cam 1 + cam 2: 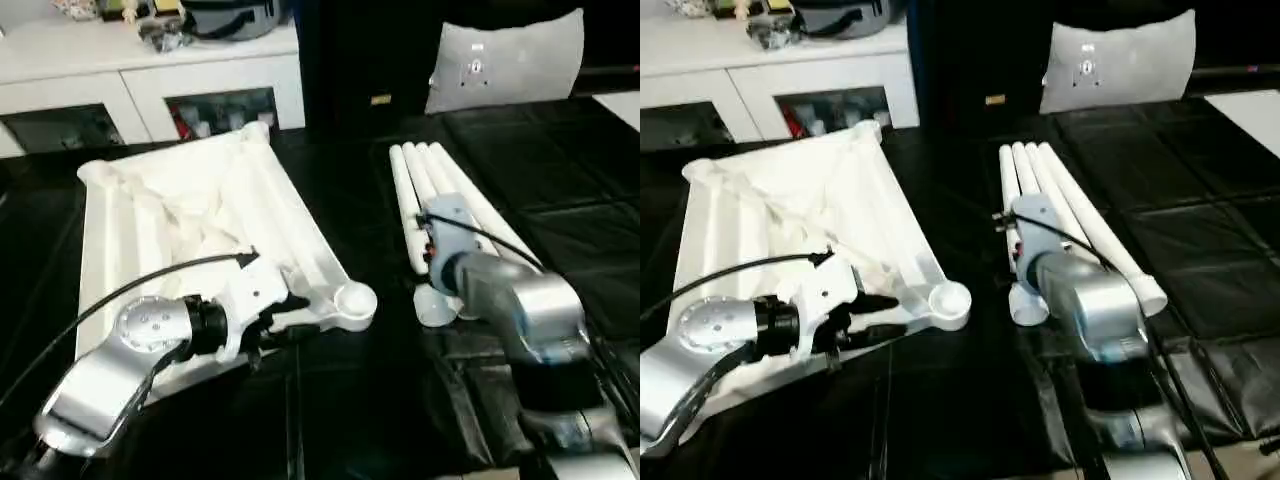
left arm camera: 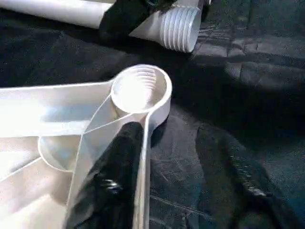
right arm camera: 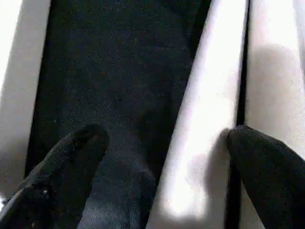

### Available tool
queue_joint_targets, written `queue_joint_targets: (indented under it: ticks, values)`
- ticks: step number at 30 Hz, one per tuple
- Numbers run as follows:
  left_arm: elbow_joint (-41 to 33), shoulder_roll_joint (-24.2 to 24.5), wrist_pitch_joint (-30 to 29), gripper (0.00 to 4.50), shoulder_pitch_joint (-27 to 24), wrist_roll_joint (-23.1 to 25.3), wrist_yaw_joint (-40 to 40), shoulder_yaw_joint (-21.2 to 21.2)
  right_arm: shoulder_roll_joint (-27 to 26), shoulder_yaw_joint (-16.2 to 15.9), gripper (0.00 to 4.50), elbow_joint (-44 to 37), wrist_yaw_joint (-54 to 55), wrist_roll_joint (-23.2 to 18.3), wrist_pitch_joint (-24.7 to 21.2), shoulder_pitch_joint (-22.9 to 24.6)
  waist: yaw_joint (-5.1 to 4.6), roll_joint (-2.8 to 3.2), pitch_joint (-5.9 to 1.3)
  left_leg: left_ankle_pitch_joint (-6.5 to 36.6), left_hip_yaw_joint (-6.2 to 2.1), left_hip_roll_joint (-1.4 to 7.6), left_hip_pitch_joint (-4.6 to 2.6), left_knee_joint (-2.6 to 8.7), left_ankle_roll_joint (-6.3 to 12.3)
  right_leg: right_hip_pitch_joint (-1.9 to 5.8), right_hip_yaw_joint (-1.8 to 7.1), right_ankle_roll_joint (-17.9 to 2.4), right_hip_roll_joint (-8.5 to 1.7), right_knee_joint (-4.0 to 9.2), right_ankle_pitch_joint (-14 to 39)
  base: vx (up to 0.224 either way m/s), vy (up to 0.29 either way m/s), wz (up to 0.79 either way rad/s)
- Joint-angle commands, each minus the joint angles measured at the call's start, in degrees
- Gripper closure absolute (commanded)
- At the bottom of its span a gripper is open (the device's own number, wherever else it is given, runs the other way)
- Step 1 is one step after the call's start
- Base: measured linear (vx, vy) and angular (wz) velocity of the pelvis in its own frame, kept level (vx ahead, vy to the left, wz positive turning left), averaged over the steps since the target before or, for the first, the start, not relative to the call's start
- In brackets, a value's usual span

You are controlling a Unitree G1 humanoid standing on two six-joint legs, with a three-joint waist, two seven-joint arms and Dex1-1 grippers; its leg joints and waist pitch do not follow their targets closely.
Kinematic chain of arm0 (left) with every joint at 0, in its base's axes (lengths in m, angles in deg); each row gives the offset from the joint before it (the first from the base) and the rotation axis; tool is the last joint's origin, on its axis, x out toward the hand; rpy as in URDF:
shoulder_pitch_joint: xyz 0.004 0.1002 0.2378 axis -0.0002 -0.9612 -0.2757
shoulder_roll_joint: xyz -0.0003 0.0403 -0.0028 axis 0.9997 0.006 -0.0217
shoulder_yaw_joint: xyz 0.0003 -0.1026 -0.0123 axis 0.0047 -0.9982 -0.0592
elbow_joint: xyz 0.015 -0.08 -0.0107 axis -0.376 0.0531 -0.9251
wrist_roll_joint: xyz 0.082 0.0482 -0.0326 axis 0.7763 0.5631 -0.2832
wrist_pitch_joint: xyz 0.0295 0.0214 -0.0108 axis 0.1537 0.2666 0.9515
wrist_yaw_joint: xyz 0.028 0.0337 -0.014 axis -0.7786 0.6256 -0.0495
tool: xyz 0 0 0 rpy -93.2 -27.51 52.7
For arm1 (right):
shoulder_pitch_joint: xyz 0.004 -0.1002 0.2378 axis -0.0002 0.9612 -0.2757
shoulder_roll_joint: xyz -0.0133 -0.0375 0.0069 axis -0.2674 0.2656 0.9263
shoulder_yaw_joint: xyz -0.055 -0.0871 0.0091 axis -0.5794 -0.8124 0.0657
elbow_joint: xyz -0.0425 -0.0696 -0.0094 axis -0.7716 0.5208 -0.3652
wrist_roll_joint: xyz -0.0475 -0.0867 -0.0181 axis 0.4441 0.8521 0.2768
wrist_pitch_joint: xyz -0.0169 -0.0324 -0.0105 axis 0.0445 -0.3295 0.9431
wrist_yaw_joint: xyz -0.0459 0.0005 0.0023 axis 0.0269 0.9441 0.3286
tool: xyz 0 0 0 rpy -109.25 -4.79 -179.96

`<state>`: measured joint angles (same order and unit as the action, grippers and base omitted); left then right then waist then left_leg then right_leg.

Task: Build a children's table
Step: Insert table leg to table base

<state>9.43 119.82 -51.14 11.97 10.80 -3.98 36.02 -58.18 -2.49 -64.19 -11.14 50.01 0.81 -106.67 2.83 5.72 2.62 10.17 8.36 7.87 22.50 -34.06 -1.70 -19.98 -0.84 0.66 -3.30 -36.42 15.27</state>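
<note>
Four white tapered legs (image 1: 440, 200) beside upturned ribbed table top (image 1: 190, 240).

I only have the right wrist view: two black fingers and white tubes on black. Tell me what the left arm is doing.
Observer: The left gripper sits at the near rim of the upside-down table top, one finger inside the rim, one outside.
Operator: Report the nearest socket.
Observer: The corner socket just ahead of those fingers is open and threaded inside, with no leg in it.
Operator: Now give me the legs.
Observer: The legs lie side by side on the black surface, to the right of the top; your right gripper is open above them, holding none.
</note>
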Motion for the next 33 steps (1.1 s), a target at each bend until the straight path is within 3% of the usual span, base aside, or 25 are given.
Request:
queue_joint_targets:
  ticks: [1, 6, 11, 12, 13, 15, 22, 32, 33]
  values:
    - [-1.2, 0.7, -1.2, 2.31, -0.3, -0.6, 0.1, -0.1, -0.4, -0.4, 0.00, 2.9, 0.1, 0.0, 0.5, -1.3, 0.31, -0.75, -3.29, 7.0, -1.20, 3.80, -1.47, 3.91, -2.65, 1.12, 1.88, -12.0, -4.30, 3.76, -2.3, 0.000, 0.000, 0.00]
    - [-1.7, 0.9, -1.7, 2.31, -0.2, -0.7, 0.7, -0.1, -1.3, 0.5, 0.00, 7.3, 0.0, -0.3, 0.8, -2.7, 0.75, -0.68, -3.41, 6.6, -1.09, 3.72, -1.47, 3.80, -2.58, 1.03, 1.90, -11.9, -4.26, 3.60, -2.8, 0.000, 0.000, 0.00]
    - [-1.8, 0.8, -1.8, 2.30, 0.0, -0.4, 1.3, -0.3, -1.8, 1.3, 0.18, 10.3, -0.9, -0.9, 1.6, -3.5, 0.75, -0.75, -3.22, 8.8, -1.09, 3.80, -1.47, 4.01, -3.00, 0.89, 1.98, -11.7, -4.31, 3.80, 0.3, 0.000, 0.000, 0.00]
    - [-1.8, 0.8, -1.9, 2.30, 0.1, -0.3, 1.4, -0.3, -1.8, 1.3, 0.32, 11.4, -1.2, -0.9, 2.2, -3.6, 0.73, -1.09, -3.16, 9.1, -1.05, 3.82, -1.45, 4.06, -3.00, 0.89, 2.01, -11.6, -4.30, 3.94, 1.0, 0.000, 0.000, 0.00]
    - [-1.9, 0.8, -2.0, 2.30, 0.1, -0.2, 1.7, -0.2, -1.7, 1.3, 0.46, 12.7, -1.5, -0.8, 3.2, -3.7, 0.77, -0.74, -3.14, 10.1, -1.12, 3.83, -1.47, 4.11, -3.28, 0.82, 2.00, -11.6, -4.41, 3.90, 2.2, 0.000, 0.000, 0.00]
    - [-2.0, 0.8, -1.9, 2.30, 0.1, -0.2, 1.9, -0.1, -1.7, 1.4, 0.53, 13.1, -1.6, -0.9, 3.7, -3.8, 0.69, -1.04, -3.07, 10.7, -1.12, 3.86, -1.46, 4.22, -3.45, 0.78, 2.04, -11.5, -4.34, 4.01, 3.2, 0.000, 0.000, 0.00]
    - [-2.0, 1.0, -0.1, 2.30, -0.1, 1.2, 3.3, 0.1, -1.8, 3.1, 1.21, 14.7, -1.5, -1.3, 4.8, -4.4, 0.68, -1.13, -3.07, 11.1, -1.11, 3.86, -1.48, 4.24, -3.32, 0.67, 2.13, -11.2, -4.30, 4.13, 4.2, 0.000, 0.000, 0.00]
    - [-1.2, 0.1, 2.7, 2.30, -0.1, 2.9, 5.6, 0.4, -1.9, 6.1, 2.08, 14.9, -1.7, -2.4, 5.5, -4.5, 0.57, -0.85, -3.23, 10.7, -1.10, 3.78, -1.42, 4.10, -3.25, 0.74, 2.02, -11.7, -4.17, 4.02, 2.3, 0.000, 0.000, 0.00]
    - [-0.8, -0.5, 3.5, 2.30, 0.2, 2.9, 5.9, 0.3, -1.8, 6.5, 2.20, 14.3, -1.3, -2.4, 6.6, -4.1, 0.58, -0.38, -3.21, 10.7, -1.14, 3.78, -1.46, 4.11, -3.36, 0.68, 1.99, -11.7, -4.16, 3.95, 2.0, 0.000, 0.000, 0.00]
